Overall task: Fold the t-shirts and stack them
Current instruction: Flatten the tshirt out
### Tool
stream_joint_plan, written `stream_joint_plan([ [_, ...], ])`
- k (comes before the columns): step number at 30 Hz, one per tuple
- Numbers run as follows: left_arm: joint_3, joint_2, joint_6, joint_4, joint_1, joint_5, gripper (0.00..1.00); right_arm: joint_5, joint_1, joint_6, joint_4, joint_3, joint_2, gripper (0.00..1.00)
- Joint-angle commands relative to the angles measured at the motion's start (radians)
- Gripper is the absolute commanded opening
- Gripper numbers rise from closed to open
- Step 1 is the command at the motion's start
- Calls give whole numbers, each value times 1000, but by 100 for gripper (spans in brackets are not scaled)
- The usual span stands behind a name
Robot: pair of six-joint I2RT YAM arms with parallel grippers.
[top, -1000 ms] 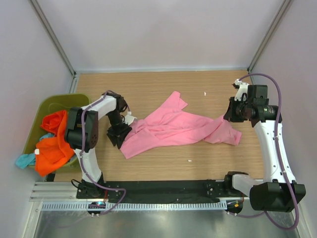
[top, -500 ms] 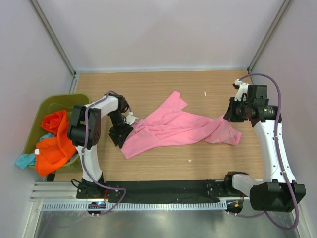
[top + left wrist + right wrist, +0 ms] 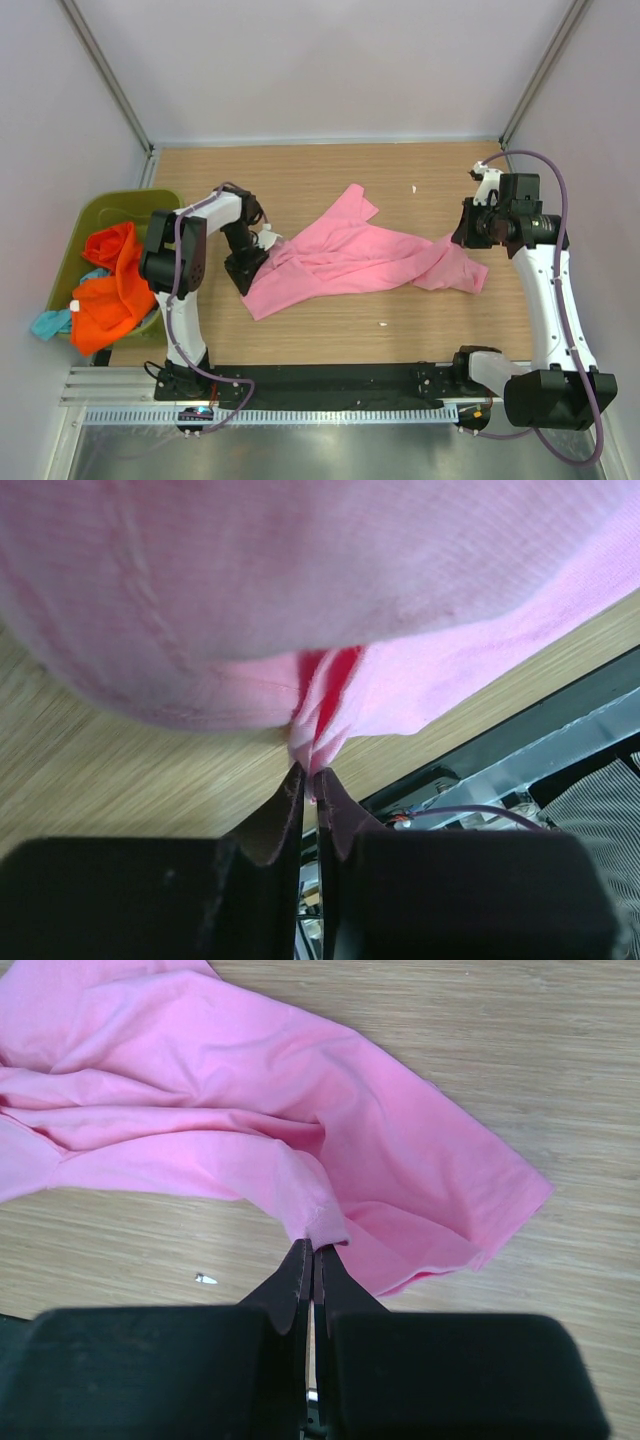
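Observation:
A pink t-shirt (image 3: 350, 255) lies crumpled and stretched across the middle of the wooden table. My left gripper (image 3: 258, 256) is shut on its left edge; in the left wrist view the cloth (image 3: 330, 600) hangs pinched between the fingertips (image 3: 312, 775). My right gripper (image 3: 462, 238) is shut on the shirt's right end; the right wrist view shows a fold of the pink t-shirt (image 3: 250, 1130) pinched at the tips (image 3: 313, 1245).
A green bin (image 3: 92, 215) at the left table edge holds orange shirts (image 3: 105, 290) and a teal cloth (image 3: 48, 323). Small white scraps lie on the table (image 3: 413, 188). A black rail (image 3: 330, 380) runs along the near edge.
My left gripper has shifted slightly and turned at the shirt's left edge, and has closed on it. The right arm and the shirt have hardly moved.

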Motion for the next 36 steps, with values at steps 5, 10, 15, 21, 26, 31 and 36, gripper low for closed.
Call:
stream_joint_plan([
  [5, -26, -22, -9, 5, -2, 10, 0, 12, -3, -7, 36, -10, -33, 1],
  [10, -15, -77, -10, -1, -2, -22, 0, 41, -3, -17, 54, 19, -30, 1],
  [15, 254, -155, 1, -76, -1, -60, 0, 165, -5, -12, 110, 140, 22, 1],
  [21, 654, -146, -25, -153, -2, -87, 0, 331, -16, -3, 170, 433, 175, 1],
  [26, 906, -119, -30, -158, -1, -146, 0, 397, -17, -26, 193, 680, 293, 1],
  [31, 1141, -106, -39, -135, -1, -198, 0, 506, -22, -43, 222, 797, 387, 1],
  [36, 1144, -192, -33, 43, -4, -245, 0, 440, -26, -24, 182, 892, 402, 1],
])
